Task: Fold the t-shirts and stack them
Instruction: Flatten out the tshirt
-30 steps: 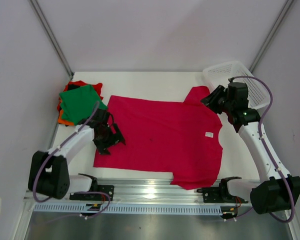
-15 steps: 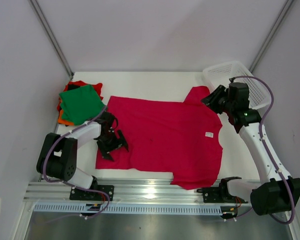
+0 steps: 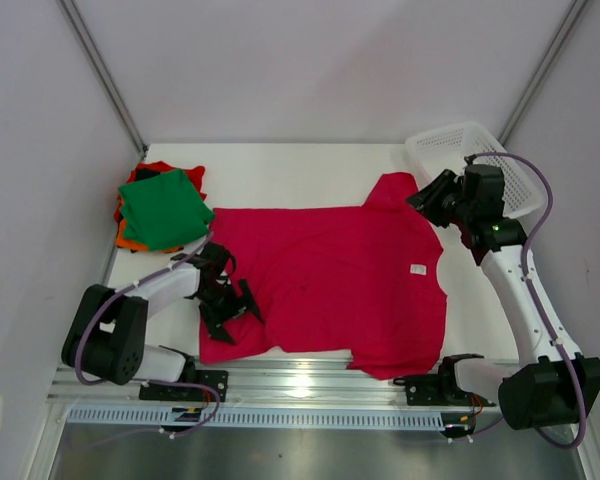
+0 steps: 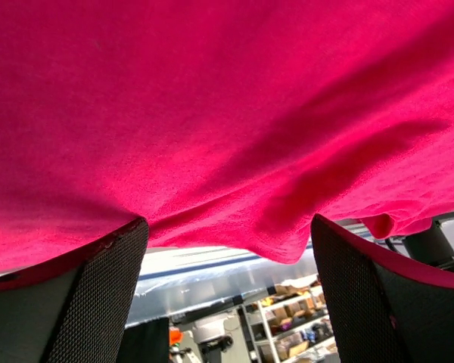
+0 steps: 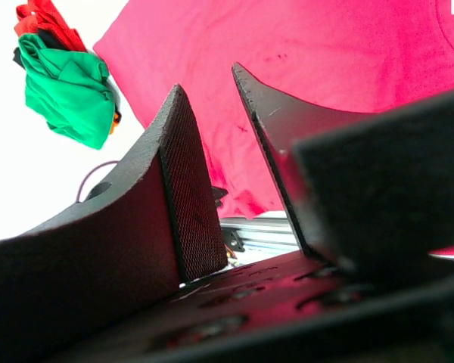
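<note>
Left gripper (image 3: 227, 308): low at the near-left corner of the crimson t-shirt (image 3: 330, 275), jaws spread wide.
Left fingers (image 4: 98, 295): well apart in the left wrist view. The shirt's hem sagged across the gap and lay beneath both fingers. No pinch on it.
Right gripper (image 3: 420, 198): raised, just beside the far sleeve. Jaws part way apart, with a narrow gap.
Right fingers (image 5: 181, 197): nothing visible in the wedge between them. They did not touch the sleeve.
Crimson t-shirt: spread flat on the table (image 3: 280, 170), unfolded. It reached from the left jaws at its near-left corner to the right jaws at its far sleeve.
Neck tag (image 3: 417, 268): small and white, on the collar side, nearer the right jaws than the left.
Folded stack (image 3: 160, 208): a green shirt on top with orange and red edges beneath. It sat beyond the left jaws, apart from them, and well away from the right jaws.
Basket (image 3: 480, 155): white mesh, just behind the right jaws at the far-right corner.
</note>
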Robot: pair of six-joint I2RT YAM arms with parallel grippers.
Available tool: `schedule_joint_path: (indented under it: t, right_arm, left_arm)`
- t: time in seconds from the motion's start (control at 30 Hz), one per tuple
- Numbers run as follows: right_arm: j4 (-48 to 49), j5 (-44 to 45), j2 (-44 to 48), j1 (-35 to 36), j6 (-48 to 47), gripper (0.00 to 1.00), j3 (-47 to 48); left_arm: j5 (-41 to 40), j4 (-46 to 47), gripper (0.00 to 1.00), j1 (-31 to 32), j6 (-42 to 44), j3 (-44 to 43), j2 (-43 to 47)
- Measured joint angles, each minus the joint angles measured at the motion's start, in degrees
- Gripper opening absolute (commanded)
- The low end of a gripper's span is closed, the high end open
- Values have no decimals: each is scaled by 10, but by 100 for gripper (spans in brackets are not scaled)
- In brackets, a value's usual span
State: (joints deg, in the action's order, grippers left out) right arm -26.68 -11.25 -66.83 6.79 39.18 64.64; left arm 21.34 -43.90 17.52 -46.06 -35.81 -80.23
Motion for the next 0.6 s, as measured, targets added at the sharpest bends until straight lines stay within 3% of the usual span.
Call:
schedule_joint_path:
  t: [0.23, 0.6]
  right_arm:
    - [0, -19, 0, -17, -2, 33, 0]
    - [0, -34, 0, -18, -3, 33, 0]
  left_arm:
    - [-2, -8, 92, 4, -26, 40, 63]
    - [-128, -77, 94, 1, -27, -13, 68]
